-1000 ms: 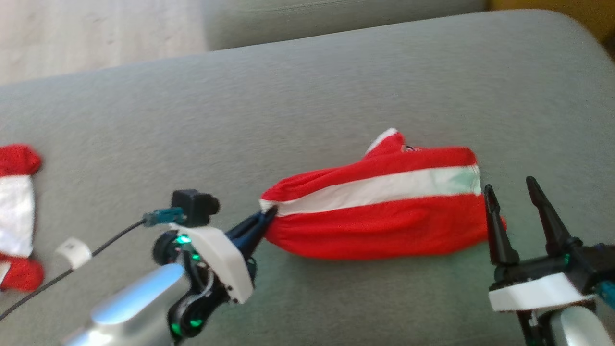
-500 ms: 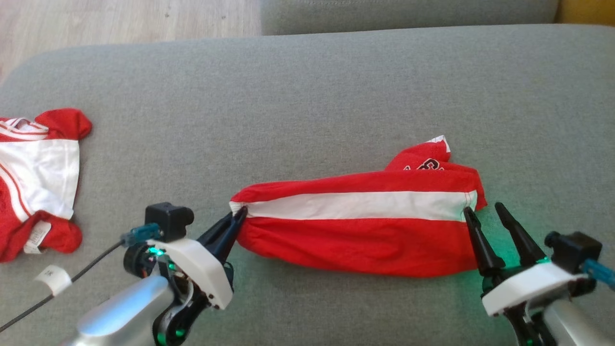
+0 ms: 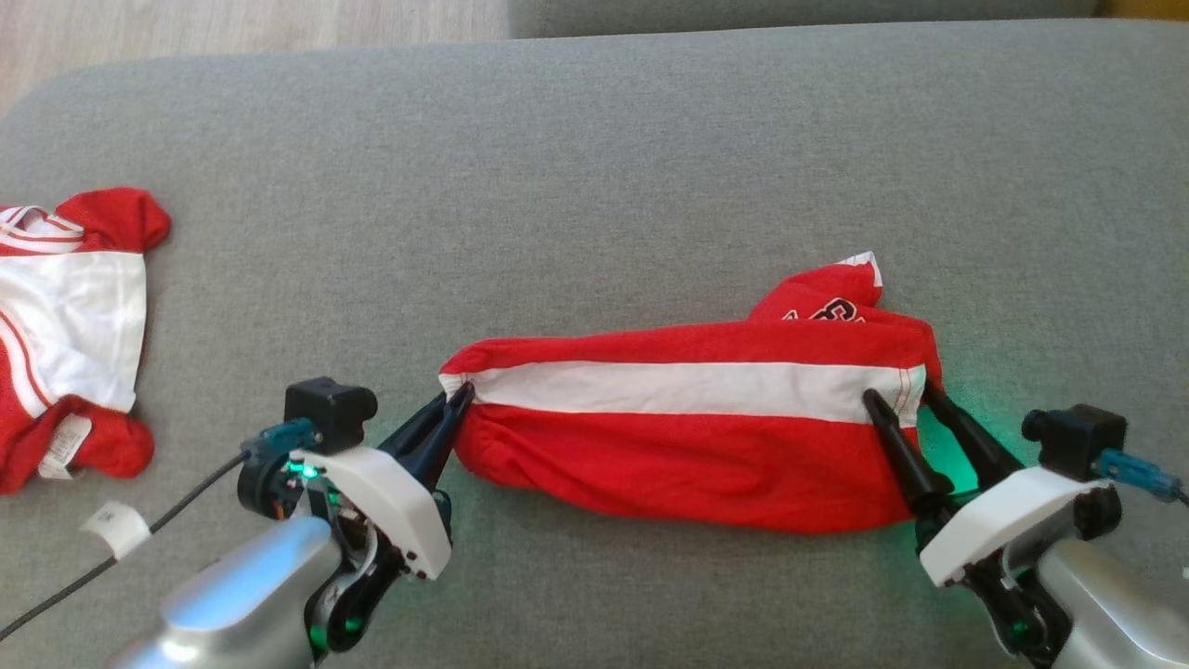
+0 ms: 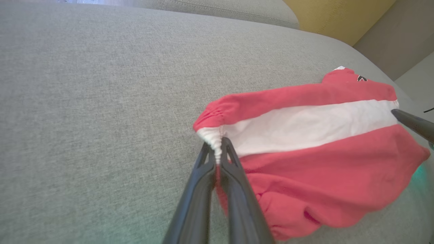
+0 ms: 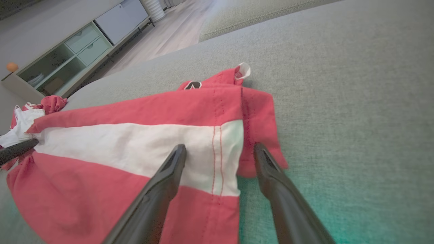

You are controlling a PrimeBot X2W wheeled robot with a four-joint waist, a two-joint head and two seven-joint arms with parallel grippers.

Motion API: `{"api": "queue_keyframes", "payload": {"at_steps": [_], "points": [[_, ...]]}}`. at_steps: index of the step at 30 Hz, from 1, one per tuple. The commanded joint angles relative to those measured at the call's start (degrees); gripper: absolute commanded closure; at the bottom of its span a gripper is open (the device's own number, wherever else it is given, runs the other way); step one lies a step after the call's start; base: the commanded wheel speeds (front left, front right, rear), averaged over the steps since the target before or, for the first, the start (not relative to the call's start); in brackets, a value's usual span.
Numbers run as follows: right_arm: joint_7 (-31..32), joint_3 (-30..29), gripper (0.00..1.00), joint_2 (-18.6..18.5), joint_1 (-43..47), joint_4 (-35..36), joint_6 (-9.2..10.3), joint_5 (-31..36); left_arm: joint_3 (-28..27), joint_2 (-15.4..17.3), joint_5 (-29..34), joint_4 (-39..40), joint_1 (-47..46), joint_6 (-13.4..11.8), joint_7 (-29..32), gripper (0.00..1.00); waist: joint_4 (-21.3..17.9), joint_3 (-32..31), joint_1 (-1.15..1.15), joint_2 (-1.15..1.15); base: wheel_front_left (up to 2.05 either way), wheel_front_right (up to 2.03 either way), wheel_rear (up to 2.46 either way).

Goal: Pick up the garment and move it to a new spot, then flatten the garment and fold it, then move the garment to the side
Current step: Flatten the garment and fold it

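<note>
- Garment [image 3: 687, 437]: red with a white band along its length. It lies bunched lengthwise on the grey sofa cushion [image 3: 594, 167], just below the centre of the head view. A flap with black lettering sticks out at its 1 o'clock corner.
- Left gripper [image 3: 462, 397]: at the garment's 9 o'clock end, jaws clenched on the gathered white edge. The left wrist view confirms fabric pinched between the fingertips.
- Right gripper [image 3: 899, 395]: at the garment's 3 o'clock end, jaws spread and grasping nothing. One finger lies over the white band and the other sits at the red hem by the cushion. Whether either presses down cannot be told.
- Green light falls on the cushion beneath the right gripper.
- Second garment [image 3: 65, 325]: red and white, crumpled at the 9 o'clock edge of the head view, well apart from the first.
- Cable [image 3: 139, 516]: dark, with a white tag, running in from 8 o'clock to the left wrist.
- Floor [image 3: 232, 28]: pale wood, beyond the cushion at 11 o'clock.
- Cabinet [image 5: 67, 51]: low, with drawers, at 10 o'clock in the right wrist view.
</note>
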State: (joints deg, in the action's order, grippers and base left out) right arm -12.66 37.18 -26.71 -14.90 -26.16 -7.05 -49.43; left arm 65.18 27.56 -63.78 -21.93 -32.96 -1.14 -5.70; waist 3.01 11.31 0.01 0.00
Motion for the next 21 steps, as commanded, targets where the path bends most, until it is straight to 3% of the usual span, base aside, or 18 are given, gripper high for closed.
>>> {"api": "queue_keyframes", "payload": {"at_steps": [1, 2, 3, 6, 12, 17, 21], "points": [[-1.0, 1.3, 0.0, -1.3, -1.2, 0.6, -0.44, -1.0, -1.8, 1.1, 0.5, 0.5, -2.8, 0.3, -0.9, 1.0, 0.0, 0.1, -0.01, 0.0, 0.0, 0.0, 0.0], [-1.2, 1.8, 0.09, -1.2, -1.5, 0.3, -0.44, -1.5, -1.7, 0.9, 0.6, 0.3, -2.9, 0.5, -1.0, 1.0, 0.0, 0.1, -0.01, 0.0, 0.0, 0.0, 0.0], [-1.4, 2.4, 0.27, -1.2, -1.8, 0.0, -0.44, -1.8, -1.6, 0.7, 0.6, 0.1, -2.9, 0.7, -1.2, 1.0, 0.0, 0.1, -0.01, 0.0, 0.0, 0.0, 0.0], [-1.9, 3.9, 1.0, -1.3, -2.7, -0.6, -0.44, -2.4, -1.5, 0.5, 0.7, -0.5, -2.9, 1.1, -1.5, 1.0, 0.0, 0.0, -0.01, 0.0, 0.0, 0.0, 0.0], [-2.3, 2.7, 1.0, -2.5, -2.0, 0.4, -0.44, -2.1, -1.6, 1.0, 1.8, -0.8, -2.8, 0.9, -3.5, 1.0, -0.7, -2.2, -0.01, 0.0, 0.0, 0.0, 0.0], [-2.3, -2.1, 1.0, -4.5, 0.4, 4.9, -0.44, -0.9, -2.7, 2.4, 2.3, 1.9, -3.0, 0.5, -5.3, 1.0, -1.8, -4.6, -0.01, 0.0, 0.0, 0.0, 0.0], [-2.3, -8.5, 1.0, -8.2, 1.4, 11.5, -0.44, -0.3, -4.6, 4.4, 2.7, 7.7, -5.5, 0.3, -5.9, 1.0, -3.1, -6.6, -0.01, 0.0, 0.0, 0.0, 0.0]]}}
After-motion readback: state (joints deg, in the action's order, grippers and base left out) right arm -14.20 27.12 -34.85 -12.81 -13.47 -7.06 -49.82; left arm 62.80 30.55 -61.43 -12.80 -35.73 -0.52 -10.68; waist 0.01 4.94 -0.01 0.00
